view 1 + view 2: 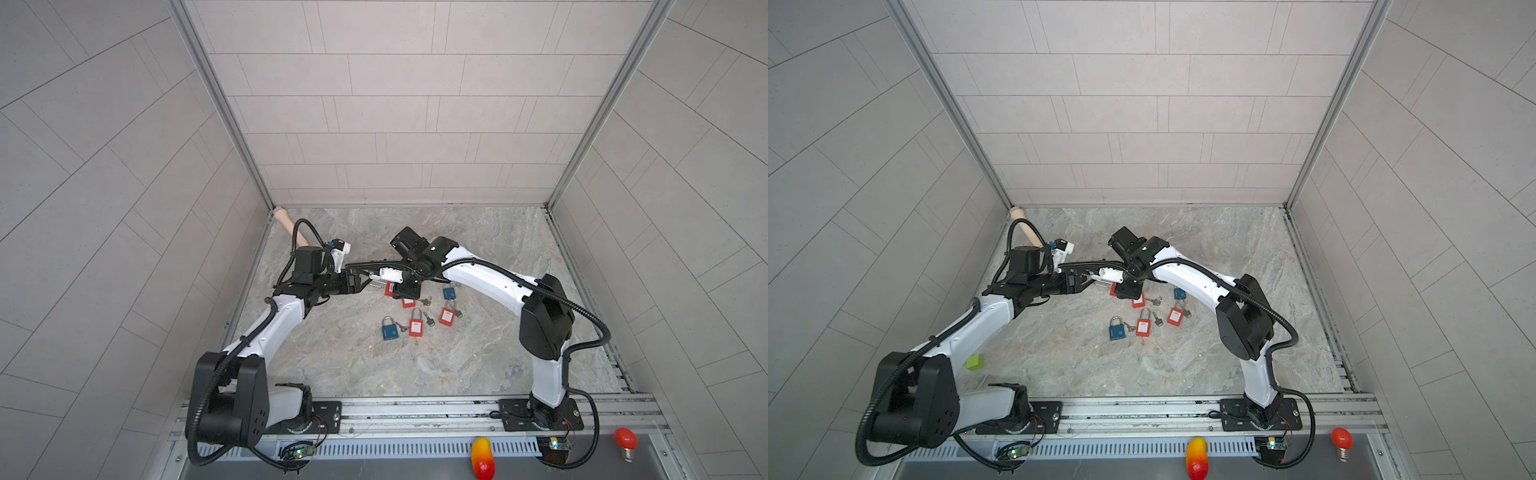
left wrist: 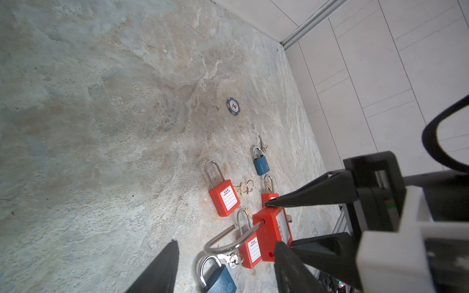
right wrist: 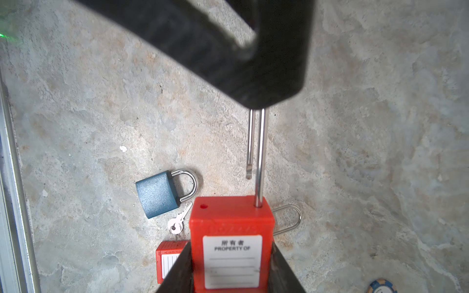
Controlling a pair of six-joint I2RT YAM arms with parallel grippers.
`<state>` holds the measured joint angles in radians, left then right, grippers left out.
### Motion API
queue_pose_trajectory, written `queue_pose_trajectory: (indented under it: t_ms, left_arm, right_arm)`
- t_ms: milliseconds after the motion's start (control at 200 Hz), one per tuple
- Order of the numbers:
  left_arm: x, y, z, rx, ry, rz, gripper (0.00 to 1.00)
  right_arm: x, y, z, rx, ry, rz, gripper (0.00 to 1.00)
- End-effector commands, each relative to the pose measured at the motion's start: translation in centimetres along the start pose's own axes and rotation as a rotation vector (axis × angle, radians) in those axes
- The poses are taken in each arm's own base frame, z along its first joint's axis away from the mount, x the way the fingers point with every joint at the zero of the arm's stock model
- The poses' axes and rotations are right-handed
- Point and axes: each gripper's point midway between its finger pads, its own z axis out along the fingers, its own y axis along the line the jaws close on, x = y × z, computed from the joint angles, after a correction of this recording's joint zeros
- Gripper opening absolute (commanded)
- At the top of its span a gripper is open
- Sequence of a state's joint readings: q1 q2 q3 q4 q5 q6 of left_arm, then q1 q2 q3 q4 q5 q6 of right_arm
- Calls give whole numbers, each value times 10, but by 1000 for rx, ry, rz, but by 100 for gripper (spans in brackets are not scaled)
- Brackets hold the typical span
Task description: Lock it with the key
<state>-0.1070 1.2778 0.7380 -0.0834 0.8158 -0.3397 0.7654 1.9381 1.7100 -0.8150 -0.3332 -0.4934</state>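
Marbled grey bench (image 1: 478, 257) strewn with red and blue padlocks (image 1: 416, 327).
Right gripper (image 2: 278, 225) clamps a red plastic padlock (image 3: 232, 228); left gripper (image 2: 227, 244) gapes around its open steel shackle (image 3: 260, 157).

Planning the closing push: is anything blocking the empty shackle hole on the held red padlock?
Nothing visible. The hole on the red padlock is bare; the shackle is only swung aside from it.
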Motion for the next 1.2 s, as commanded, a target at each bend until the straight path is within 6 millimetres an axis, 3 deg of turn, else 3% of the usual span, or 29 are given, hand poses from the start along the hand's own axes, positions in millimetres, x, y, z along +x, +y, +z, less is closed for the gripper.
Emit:
queue_pose_trajectory:
  t_ms: [0,325,661,971,1196]
  left_arm:
    - [-6,-3,-1,0,-28,-48,65]
    - [-3,-7,-2,-22,-55,-154,65]
    - [2,-18,10,0,-41,-187,65]
    - [4,-17,16,-12,-34,-209,65]
    - [7,-30,11,33,-26,-38,60]
  right_arm:
    - [-13,3,-21,14,-58,-25,22]
    - [-10,6,-26,20,-62,-44,22]
    - [-4,9,-25,12,-45,-51,22]
    - [-6,13,-24,-1,-60,-44,22]
    - [-7,21,-34,-23,-79,-64,21]
